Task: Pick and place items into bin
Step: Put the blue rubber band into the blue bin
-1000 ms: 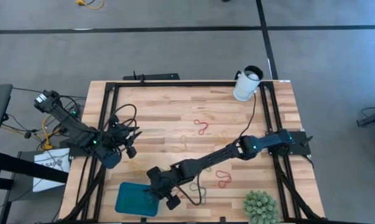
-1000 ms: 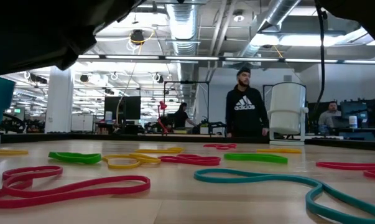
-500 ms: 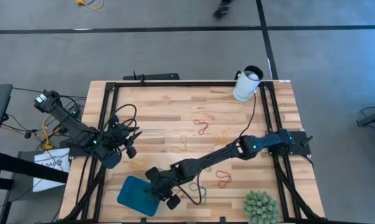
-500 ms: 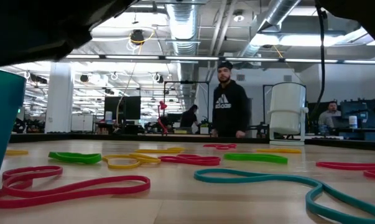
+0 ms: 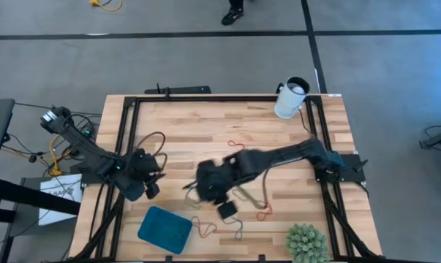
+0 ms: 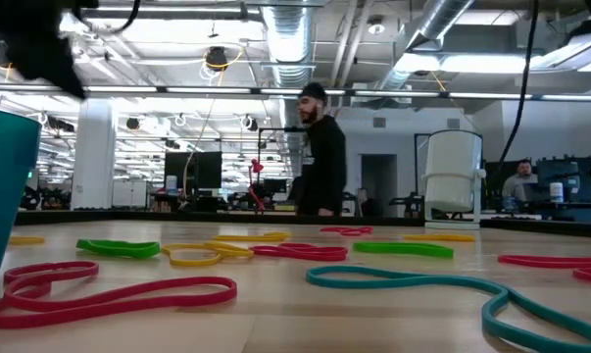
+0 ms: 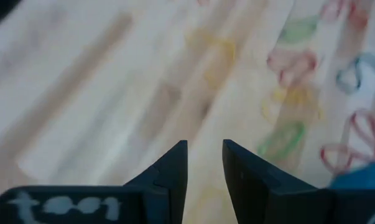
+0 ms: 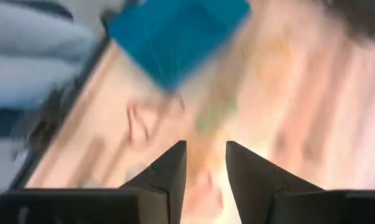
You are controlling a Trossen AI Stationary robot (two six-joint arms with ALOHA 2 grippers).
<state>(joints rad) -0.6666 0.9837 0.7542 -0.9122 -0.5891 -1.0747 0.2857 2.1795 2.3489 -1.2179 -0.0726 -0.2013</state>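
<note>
The teal bin lies skewed near the table's near edge, left of centre; its wall shows in the low view. Rubber-band items lie loose on the wood: red ones, green ones, yellow ones, a teal one. My right gripper hangs open above the table, right of the bin, with nothing between its fingers. My left gripper is open near the table's left edge, above bare wood, bands beyond it.
A white cup stands at the far right corner and a spiky green plant at the near right corner. Black frame rails run along the table's sides. A person walks in the room behind.
My right gripper has risen from the bin and swung toward the table's middle and far side, its arm bending up. The bin has turned slightly about and now lies skewed. The person behind has walked leftward.
</note>
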